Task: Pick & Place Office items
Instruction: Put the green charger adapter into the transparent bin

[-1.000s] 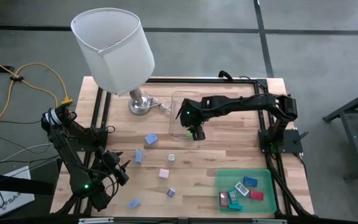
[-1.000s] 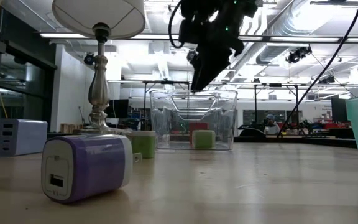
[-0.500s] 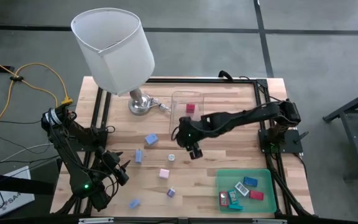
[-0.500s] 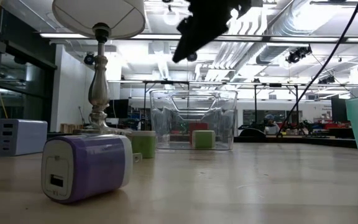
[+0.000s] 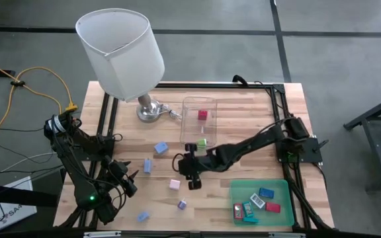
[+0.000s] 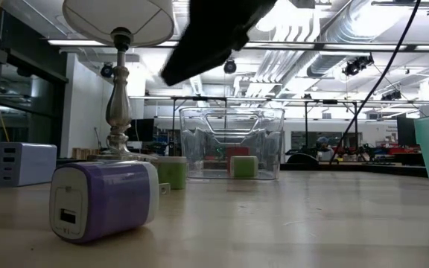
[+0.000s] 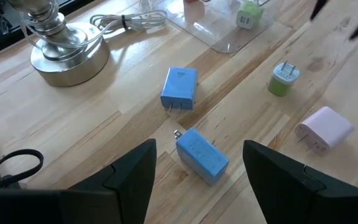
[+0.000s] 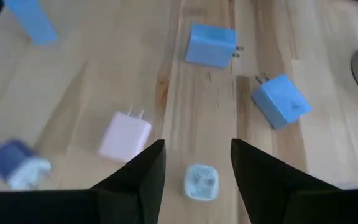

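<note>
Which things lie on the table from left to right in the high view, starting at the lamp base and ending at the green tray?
Lamp base → blue charger → pink charger → right gripper → clear box → green tray.

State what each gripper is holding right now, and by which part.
Nothing. The right gripper hangs open above a small pale charger; the left gripper, also open, waits empty.

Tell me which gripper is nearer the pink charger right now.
The right. The right gripper hovers open just beside the pink charger, on its clear-box side. The left gripper waits open farther off, toward the table's left edge.
</note>
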Action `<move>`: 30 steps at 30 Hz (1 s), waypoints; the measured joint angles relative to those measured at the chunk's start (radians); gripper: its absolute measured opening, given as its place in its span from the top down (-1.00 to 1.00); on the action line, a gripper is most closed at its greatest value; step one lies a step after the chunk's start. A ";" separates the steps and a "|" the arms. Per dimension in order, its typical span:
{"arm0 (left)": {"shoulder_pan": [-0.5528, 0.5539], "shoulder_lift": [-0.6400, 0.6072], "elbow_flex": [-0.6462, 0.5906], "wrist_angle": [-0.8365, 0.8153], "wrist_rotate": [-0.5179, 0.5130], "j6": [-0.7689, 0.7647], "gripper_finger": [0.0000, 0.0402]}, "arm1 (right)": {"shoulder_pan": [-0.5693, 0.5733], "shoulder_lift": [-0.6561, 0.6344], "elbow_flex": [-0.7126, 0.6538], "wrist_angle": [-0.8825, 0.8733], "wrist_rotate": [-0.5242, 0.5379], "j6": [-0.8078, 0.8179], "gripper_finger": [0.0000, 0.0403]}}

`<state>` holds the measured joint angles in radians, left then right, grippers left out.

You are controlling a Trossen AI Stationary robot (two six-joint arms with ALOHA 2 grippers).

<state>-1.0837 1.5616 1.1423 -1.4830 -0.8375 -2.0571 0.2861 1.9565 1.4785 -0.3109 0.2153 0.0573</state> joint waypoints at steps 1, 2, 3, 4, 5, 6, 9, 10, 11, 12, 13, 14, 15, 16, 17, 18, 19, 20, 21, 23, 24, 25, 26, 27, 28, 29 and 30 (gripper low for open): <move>0.000 0.000 0.000 0.000 0.000 0.000 -0.15 | 0.007 0.001 -0.015 0.032 0.015 0.021 0.16; 0.000 0.000 0.000 -0.001 0.000 0.000 -0.15 | 0.013 0.001 -0.035 0.058 0.027 0.040 0.16; 0.000 0.000 0.000 0.000 0.000 0.000 -0.15 | 0.016 0.001 -0.056 0.100 0.030 0.057 0.16; 0.000 0.000 0.000 0.001 0.000 0.000 -0.15 | 0.016 0.001 -0.078 0.146 0.025 0.076 0.16; 0.000 0.000 0.000 -0.001 0.000 0.000 -0.15 | 0.016 0.001 -0.102 0.182 0.021 0.094 0.16; 0.000 0.000 0.000 -0.001 0.000 0.000 -0.15 | 0.016 0.001 -0.123 0.203 0.022 0.104 0.16; 0.000 0.000 0.000 -0.001 0.000 0.000 -0.15 | 0.020 0.001 -0.167 0.257 0.042 0.131 0.16; 0.000 0.000 0.000 -0.001 0.000 0.000 -0.15 | 0.020 0.001 -0.183 0.282 0.046 0.147 0.16; 0.000 0.000 0.000 0.001 0.000 0.000 -0.15 | 0.021 0.000 -0.201 0.306 0.045 0.157 0.16; 0.000 0.000 0.000 0.000 0.000 0.000 -0.15 | 0.022 0.000 -0.217 0.319 0.044 0.165 0.16; 0.000 0.000 0.000 -0.001 0.000 0.000 -0.15 | 0.023 0.000 -0.233 0.330 0.044 0.172 0.16; 0.000 0.000 0.000 0.000 0.000 0.000 -0.15 | 0.023 0.000 -0.248 0.347 0.044 0.180 0.16; 0.000 0.000 0.000 0.000 0.000 0.000 -0.15 | 0.023 0.000 -0.261 0.367 0.043 0.187 0.16; 0.000 0.000 0.000 -0.001 0.000 0.000 -0.15 | 0.022 0.000 -0.273 0.382 0.046 0.194 0.16; 0.000 0.000 0.000 -0.001 0.000 0.000 -0.15 | 0.022 0.000 -0.283 0.390 0.048 0.201 0.16; 0.000 0.000 0.000 0.000 0.000 0.000 -0.15 | 0.022 0.000 -0.292 0.394 0.048 0.207 0.16; 0.000 0.000 0.000 0.000 0.000 0.000 -0.15 | 0.021 0.000 -0.300 0.398 0.049 0.209 0.16; 0.000 0.000 0.000 -0.001 0.000 0.000 -0.15 | 0.021 0.000 -0.305 0.401 0.049 0.209 0.16; 0.000 0.000 0.000 -0.001 0.000 0.000 -0.15 | 0.021 0.000 -0.309 0.408 0.049 0.210 0.16; 0.000 0.000 0.000 -0.001 0.000 0.000 -0.15 | 0.022 0.000 -0.320 0.419 0.049 0.225 0.16; 0.000 0.000 0.000 -0.001 0.000 0.000 -0.15 | 0.021 0.000 -0.327 0.418 0.050 0.234 0.16; 0.000 0.000 0.000 0.000 0.000 0.000 -0.15 | 0.021 0.000 -0.335 0.422 0.052 0.238 0.16; 0.000 0.000 0.000 0.000 0.000 0.000 -0.15 | 0.021 0.000 -0.341 0.422 0.055 0.242 0.16; 0.000 0.000 0.000 -0.001 0.000 0.000 -0.15 | 0.020 0.000 -0.347 0.427 0.058 0.247 0.16; 0.000 0.000 0.000 -0.001 0.000 0.000 -0.15 | 0.020 0.000 -0.352 0.431 0.058 0.255 0.16; 0.000 0.000 0.000 0.000 0.000 0.000 -0.15 | 0.020 0.000 -0.357 0.431 0.059 0.259 0.16; 0.000 0.000 0.000 0.000 0.000 0.000 -0.15 | 0.020 0.000 -0.361 0.430 0.059 0.260 0.16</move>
<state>-1.0839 1.5615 1.1423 -1.4834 -0.8378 -2.0571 0.3058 1.9568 1.1179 0.1191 0.2746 0.3176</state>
